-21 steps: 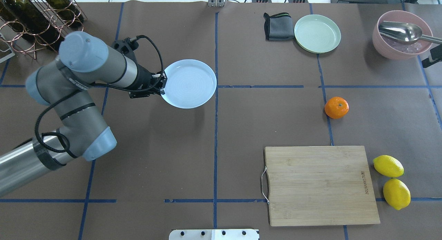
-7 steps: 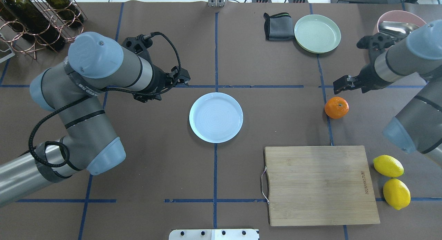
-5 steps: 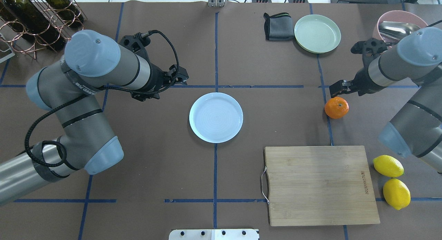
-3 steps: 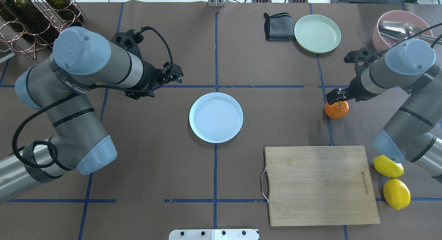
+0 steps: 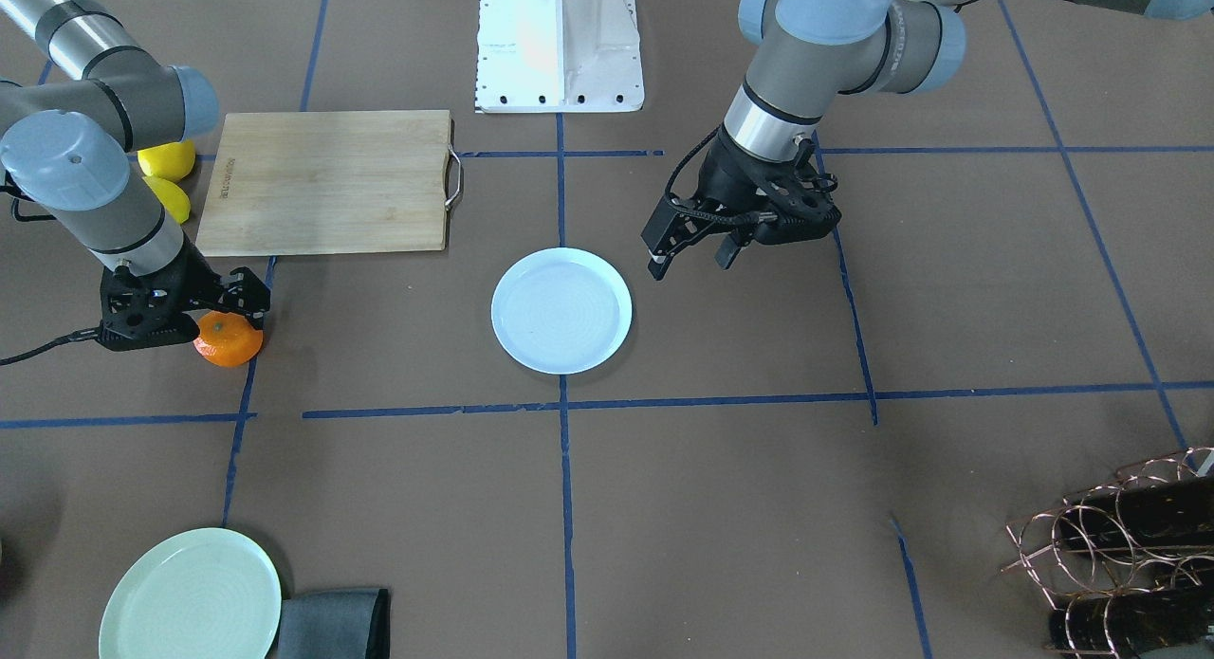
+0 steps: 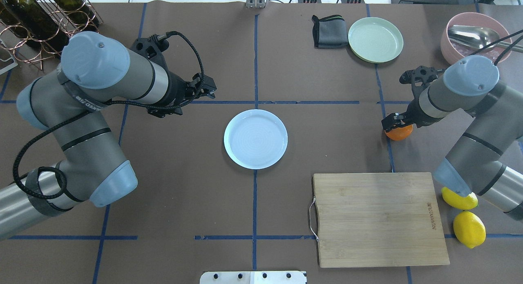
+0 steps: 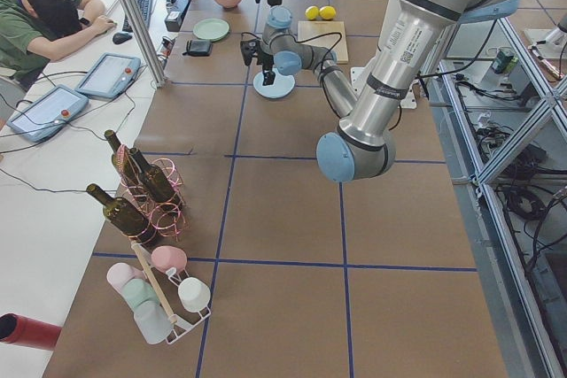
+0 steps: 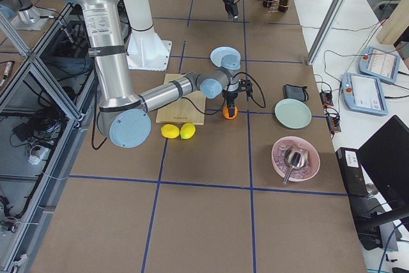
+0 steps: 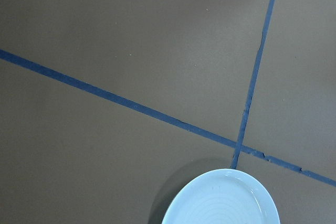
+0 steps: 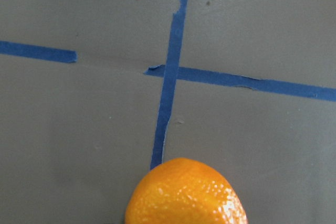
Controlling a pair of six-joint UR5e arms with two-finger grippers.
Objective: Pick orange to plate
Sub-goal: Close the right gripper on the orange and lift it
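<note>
At the plate's 3 o'clock in the overhead view, well apart from it, the orange sits on a tape line, with the right gripper just above it, fingers apparently spread and not clamped. The plate lies empty, and the left gripper hangs released at its 10 o'clock. By my judgement the grasp, carry and drop all remain.

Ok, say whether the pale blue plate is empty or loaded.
Empty. The round pale bluish-white plate shows only its bare ringed surface; the small bright orange fruit lies well away from it.
</note>
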